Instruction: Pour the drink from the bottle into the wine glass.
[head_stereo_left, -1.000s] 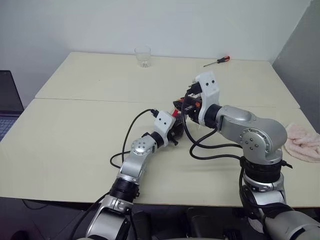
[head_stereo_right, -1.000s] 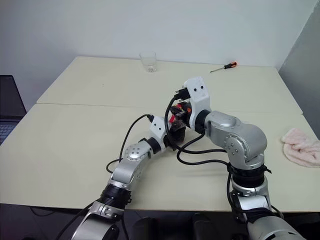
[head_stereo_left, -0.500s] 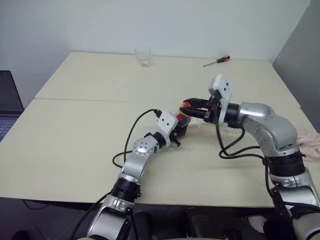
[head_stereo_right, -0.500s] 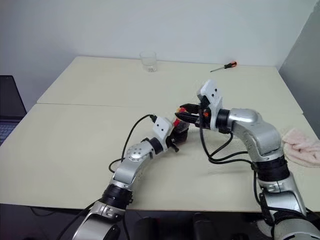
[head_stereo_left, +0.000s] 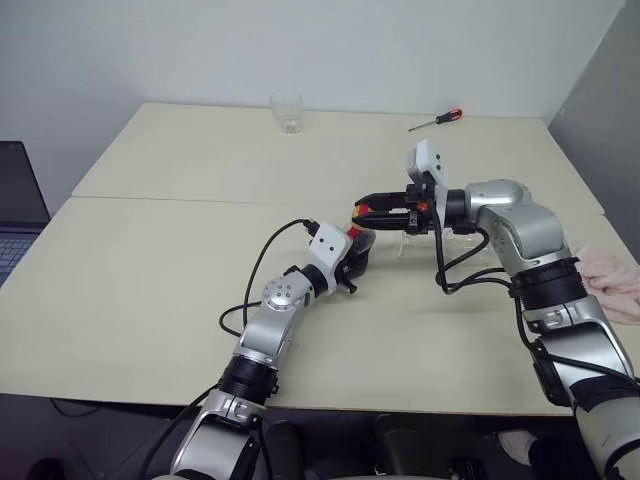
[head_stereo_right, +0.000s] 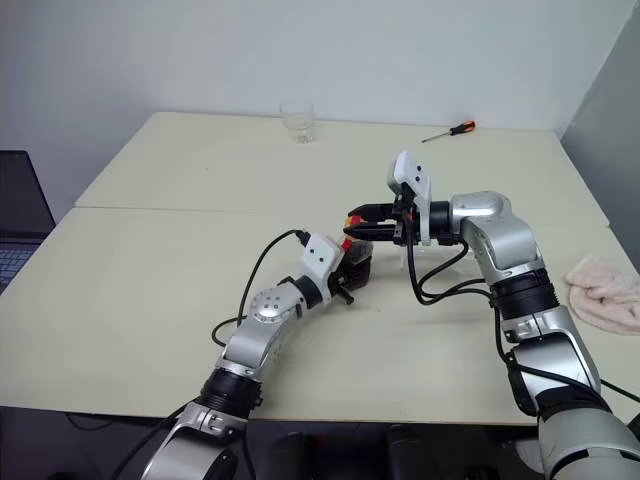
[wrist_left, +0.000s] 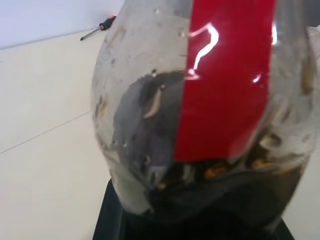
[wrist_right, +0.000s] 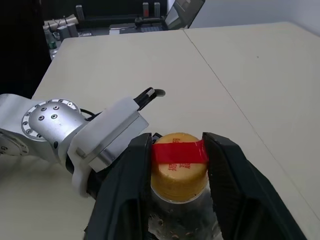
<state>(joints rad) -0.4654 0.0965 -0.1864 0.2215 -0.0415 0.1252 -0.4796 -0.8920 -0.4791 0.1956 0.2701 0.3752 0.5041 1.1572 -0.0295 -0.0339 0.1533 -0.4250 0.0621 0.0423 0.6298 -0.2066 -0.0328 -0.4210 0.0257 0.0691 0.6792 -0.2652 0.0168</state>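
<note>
The bottle (wrist_left: 200, 125) is clenched low on its body by the left claw (head_stereo_left: 358, 262) and is stood upright on the table (head_stereo_left: 150, 270), with the drink (wrist_left: 215, 205) lying dark in its base. The right claw (head_stereo_left: 368, 212) is laid level across from the right and is set about the yellow cap (wrist_right: 179, 162); whether the cap is clamped or merely straddled cannot be told. The step in hand is judged to be uncapping, so nothing has yet been poured. For this to go well, the bottle should be kept pinned and upright by the left claw while the cap is turned about the neck's own line and lifted straight off; a sideways pull would likely tip the bottle or spill the drink. A faint clear shape just under the right claw's wrist stands close enough to be knocked by the wrist or its cables (head_stereo_left: 460, 285). Open tabletop lies to the left of the left claw and ahead of both claws, where the cap could be set down. The tumbler (head_stereo_left: 286, 112) and screwdriver (head_stereo_left: 436, 119) lie well beyond both claws near the far edge, and a pink cloth (head_stereo_left: 615, 290) lies behind the right claw's arm at the right edge.
</note>
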